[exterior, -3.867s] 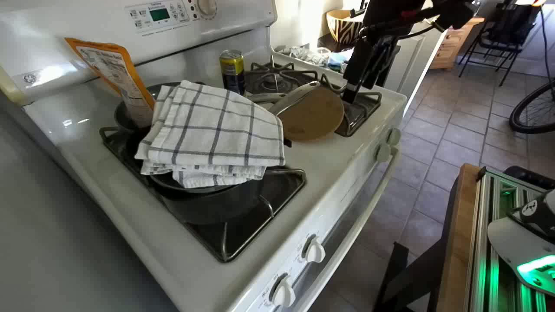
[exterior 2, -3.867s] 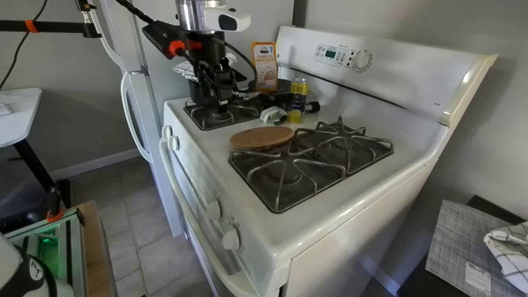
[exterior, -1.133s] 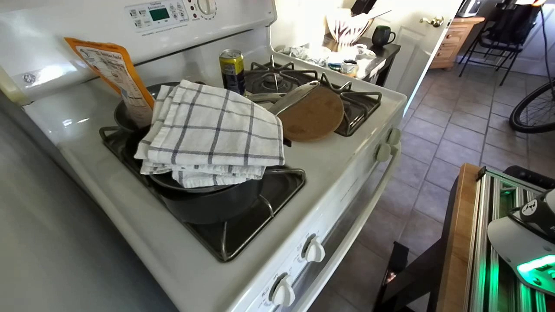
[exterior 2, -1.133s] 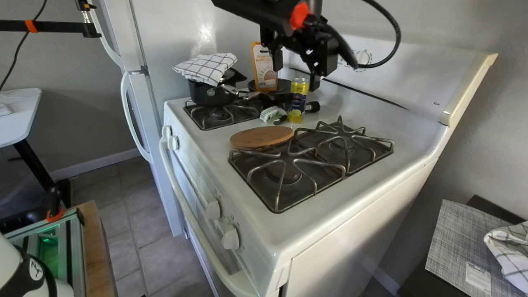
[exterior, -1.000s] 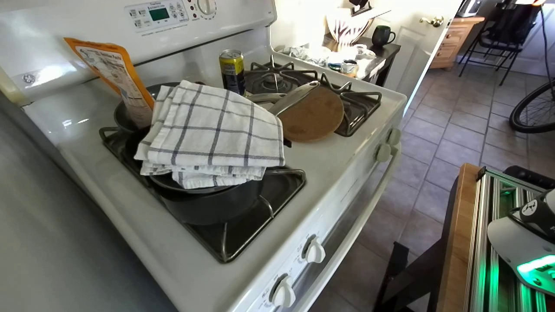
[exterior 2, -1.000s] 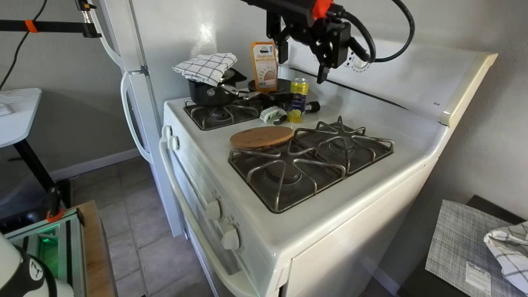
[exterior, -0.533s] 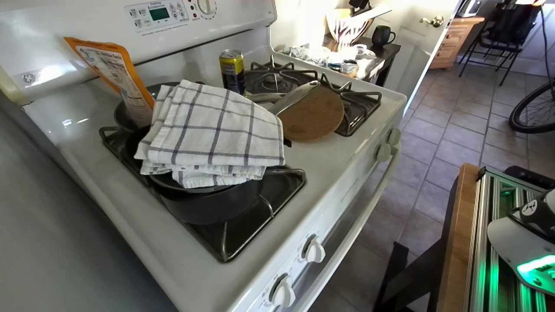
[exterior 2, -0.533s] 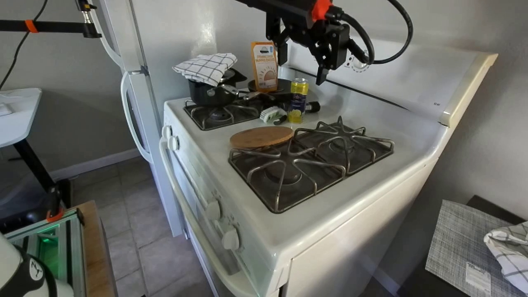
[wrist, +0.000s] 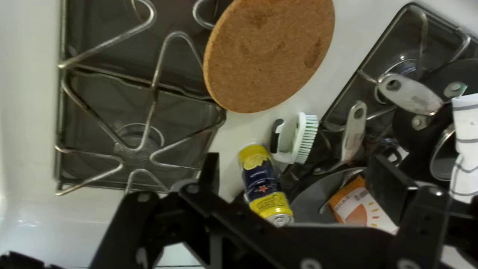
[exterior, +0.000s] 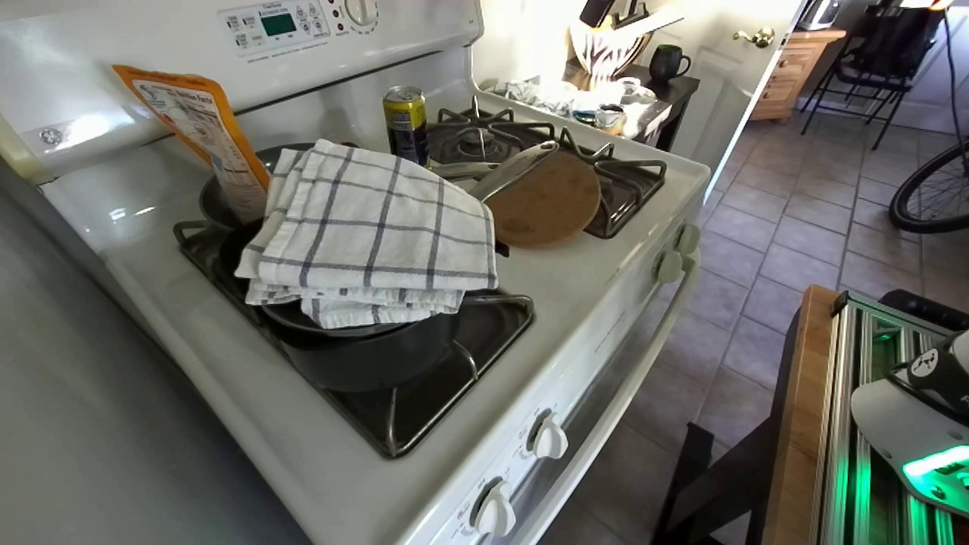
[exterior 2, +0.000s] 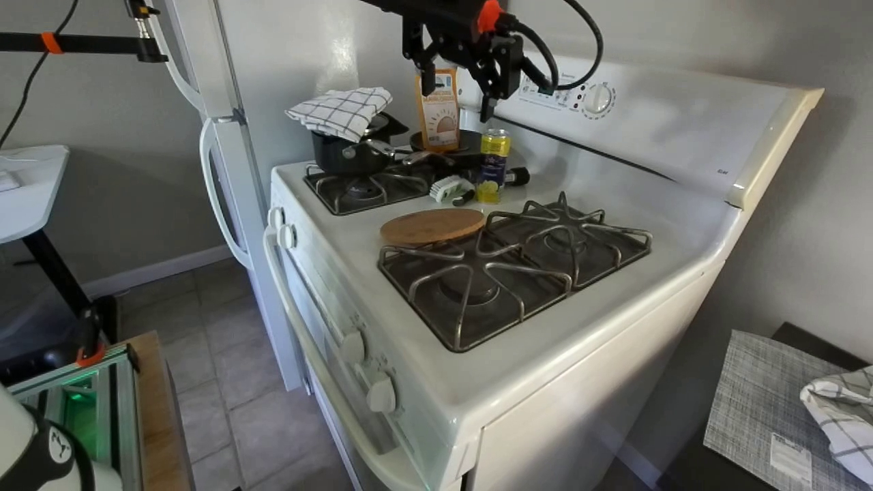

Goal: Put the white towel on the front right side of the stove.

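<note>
Towel [exterior: 371,219], folded white cloth with thin dark grid check, lies on a dark round pot [exterior: 371,359], front left of the white gas stove [exterior: 575,288], in an exterior view; only here do its stacked layers read clearly, so a shallow pinch could lift the top fold alone, a deep one could catch the pot. In an exterior view, black two-finger hand [exterior 2: 457,100] hangs in mid-air, jaws wide apart, holding nothing. Brown round cork trivet [exterior 2: 433,226] meets the front right black iron grate [exterior 2: 474,286], so towel might land half on it. Second rumpled white checked cloth [exterior 2: 842,423], frame right: wrong-pick risk. Wrist view catches just the towel's edge but shows a white plastic brush [wrist: 304,140], hidden in an exterior view, just beside the yellow-and-blue can [wrist: 264,183]. Low sideways travel would probably tip the can or the orange-and-white packet [wrist: 362,205].
</note>
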Controlling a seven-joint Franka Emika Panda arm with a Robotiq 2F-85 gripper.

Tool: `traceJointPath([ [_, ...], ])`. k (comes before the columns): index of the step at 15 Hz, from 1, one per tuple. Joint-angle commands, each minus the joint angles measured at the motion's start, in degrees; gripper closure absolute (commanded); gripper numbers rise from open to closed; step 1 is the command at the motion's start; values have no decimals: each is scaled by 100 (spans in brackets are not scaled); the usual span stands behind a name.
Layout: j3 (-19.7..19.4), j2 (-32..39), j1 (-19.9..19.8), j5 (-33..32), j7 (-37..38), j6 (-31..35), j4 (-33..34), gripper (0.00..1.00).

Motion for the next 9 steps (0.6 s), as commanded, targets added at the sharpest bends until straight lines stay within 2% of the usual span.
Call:
traceJointPath([
  [1, 201, 236, 119, 171, -214, -399, 232, 0],
  [3, 272, 307, 201, 354, -490, -433, 272, 0],
  [6, 428, 340, 426, 979, -1234, -545, 317, 0],
  [9, 641, 473, 580, 1442, -1739, -1028, 486, 0],
])
